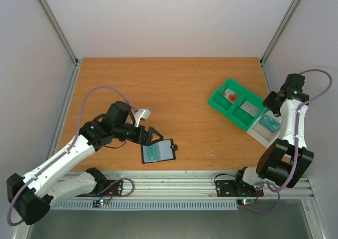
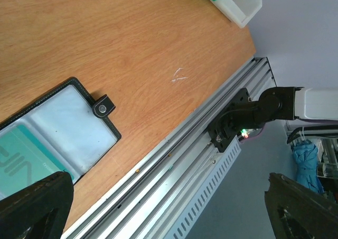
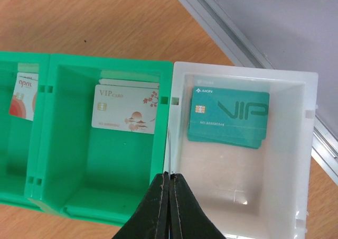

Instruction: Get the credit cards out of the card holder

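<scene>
Currently the card holder (image 1: 158, 152) lies open on the wooden table (image 1: 169, 85), long axis left-right, snap tab (image 1: 174, 147) pointing right. Just beside its far left edge hangs the left gripper (image 1: 154, 137), spread wide and empty. Well to its right, the right gripper (image 3: 169, 182), pinched closed on a thin card, hangs over the tray (image 1: 217, 102), pale walls (image 1: 169, 17) beyond.

One black card holder (image 1: 158, 152), one teal card (image 2: 26, 157) showing inside. Two green compartments (image 3: 111, 69), one white bin (image 3: 288, 165). One red-and-white card (image 3: 24, 96), one pile of white VIP cards (image 3: 125, 108), one pile of teal VIP cards (image 3: 227, 117), one card in the right gripper, pile counts unclear. Two robot arms (image 1: 63, 157).
</scene>
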